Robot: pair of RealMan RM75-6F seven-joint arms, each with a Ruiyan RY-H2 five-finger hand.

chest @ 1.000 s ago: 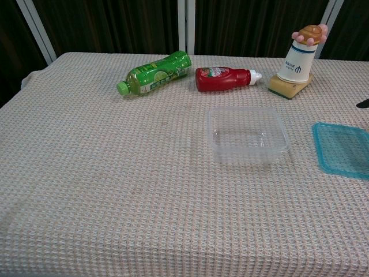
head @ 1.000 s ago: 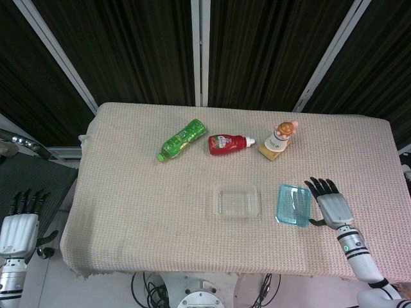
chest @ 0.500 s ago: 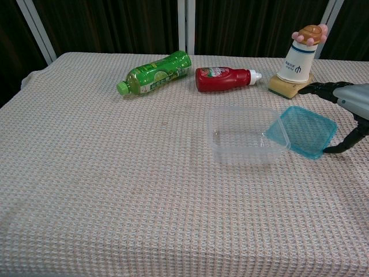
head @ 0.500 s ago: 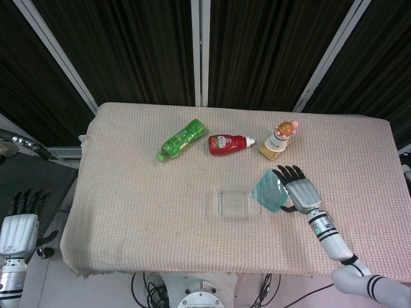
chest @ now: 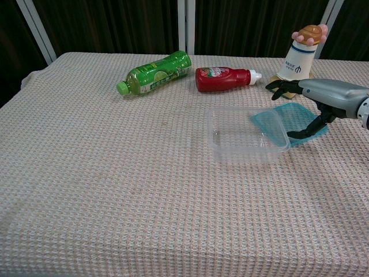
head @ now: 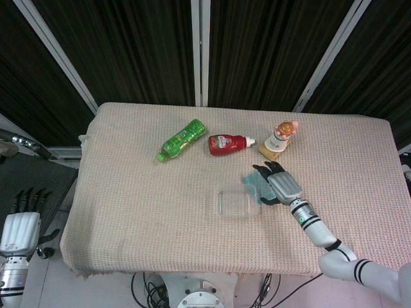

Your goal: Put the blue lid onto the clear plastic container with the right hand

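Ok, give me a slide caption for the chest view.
Right robot hand holds the blue lid tilted over the clear plastic container's right edge.

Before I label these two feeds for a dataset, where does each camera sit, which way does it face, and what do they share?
Head view: high above the near table edge, looking steeply down on the table; shows the right robot hand with its forearm, and the left robot hand hanging off the table.
Chest view: low at the near edge, facing across the table; shows only the right robot hand.
Shared: right robot hand holding the blue lid at the clear plastic container, green bottle, red bottle.
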